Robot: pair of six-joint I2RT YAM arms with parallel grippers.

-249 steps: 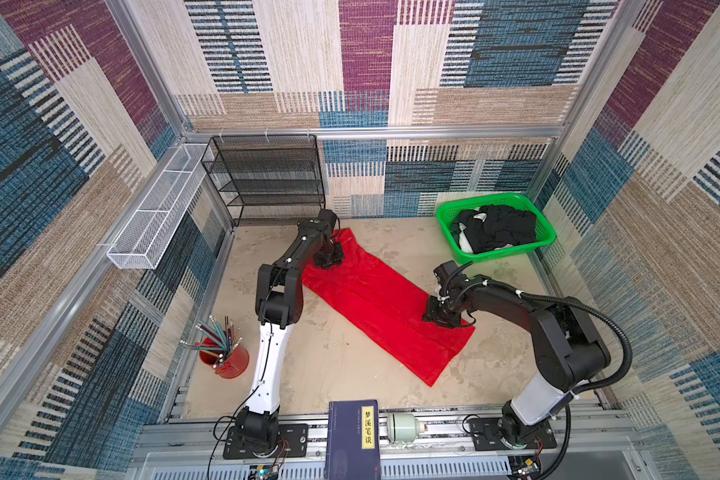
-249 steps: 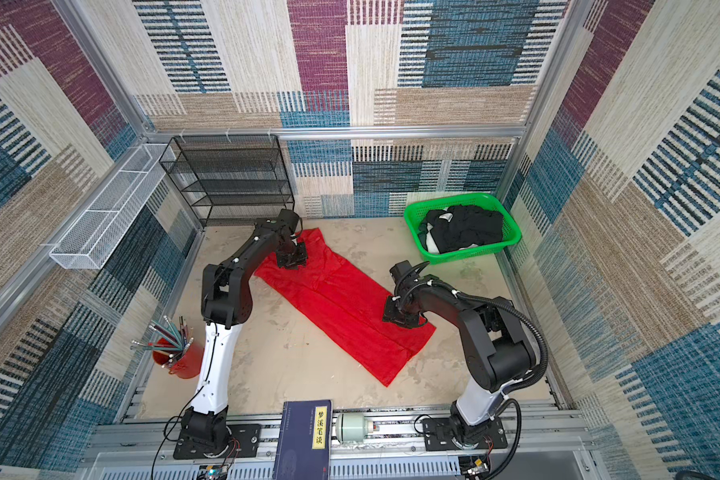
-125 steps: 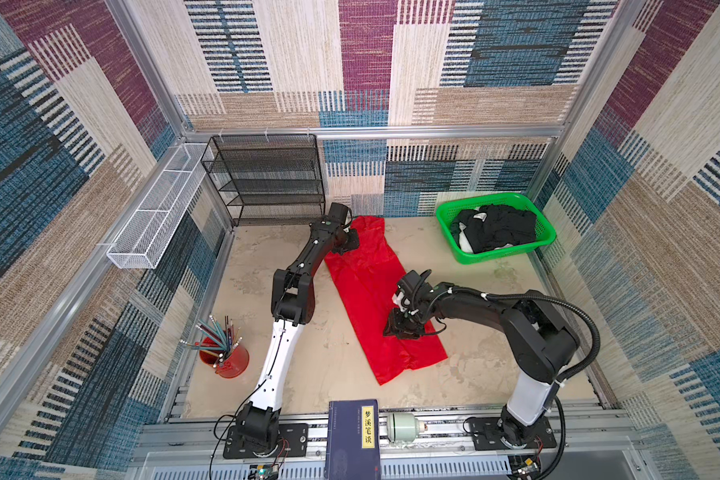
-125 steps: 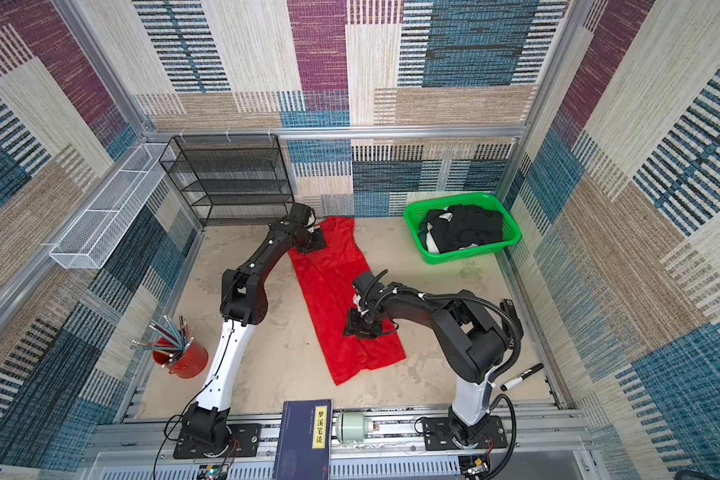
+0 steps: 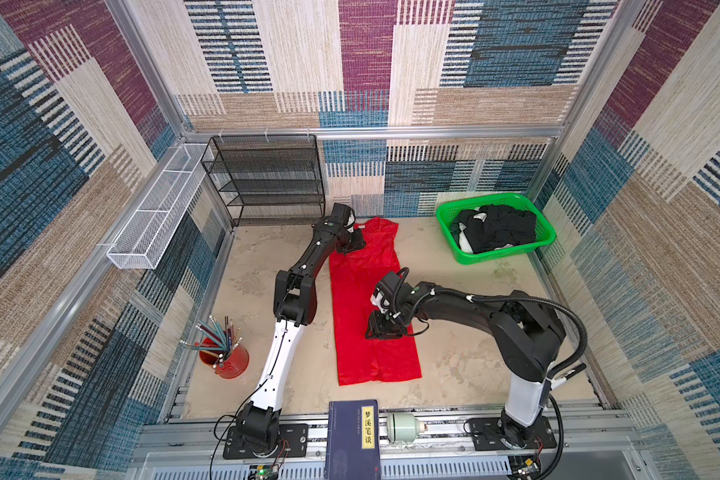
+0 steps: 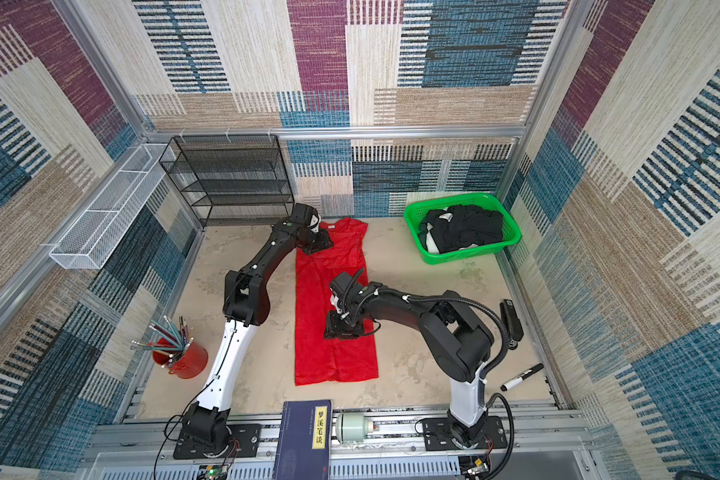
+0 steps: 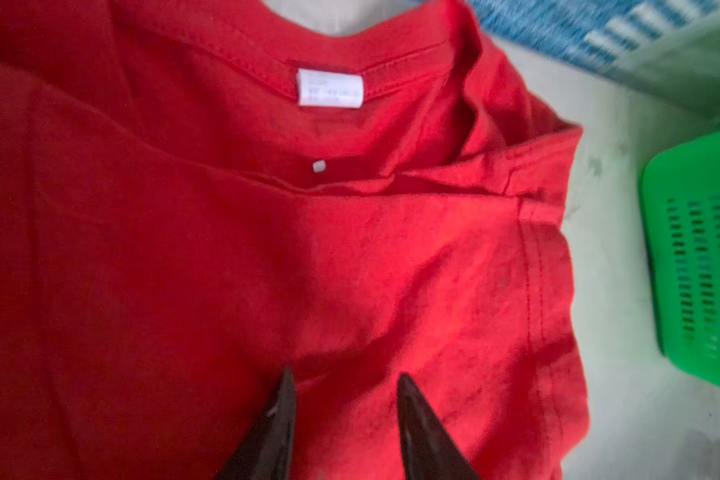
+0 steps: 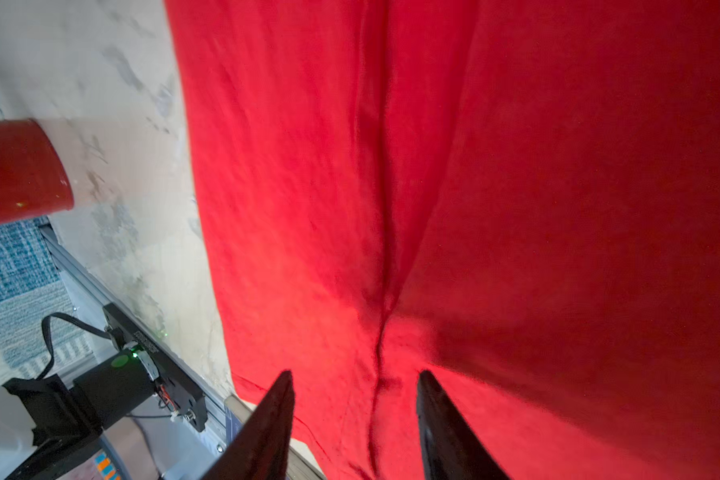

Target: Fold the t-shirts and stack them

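Here's the red t-shirt (image 5: 352, 291) stretched out as one long narrow strip down the middle of the table (image 5: 454, 332), collar at the far end and hem at the near end. The sides look folded in lengthwise, so I'd call the first folds done. The cross folds that would bring it down to a compact packet are not made.

The left end effector (image 7: 344, 374) sits at the far end just below the collar, with the white neck tag (image 7: 330, 88) in plain sight. Its jaws are parted over flat cloth and nothing is pinched between them. The right end effector (image 8: 355, 374) is over the middle of the shirt's width about halfway along. It too stands apart, with a thin crease of red running through the gap but not clamped.

Far right, the green mesh basket (image 5: 501, 255) holds a crumpled heap of black t-shirts (image 5: 499, 232) with a little white showing. None of those is folded, and there's no stack anywhere on the table. By my reckoning that leaves most of the job to do.

On the near left, a red cup (image 5: 229, 363) bristles with pencils (image 5: 215, 334). The white wire tray (image 5: 159, 216) on the left wall and the black mesh shelf rack (image 5: 267, 183) at the back show nothing inside.
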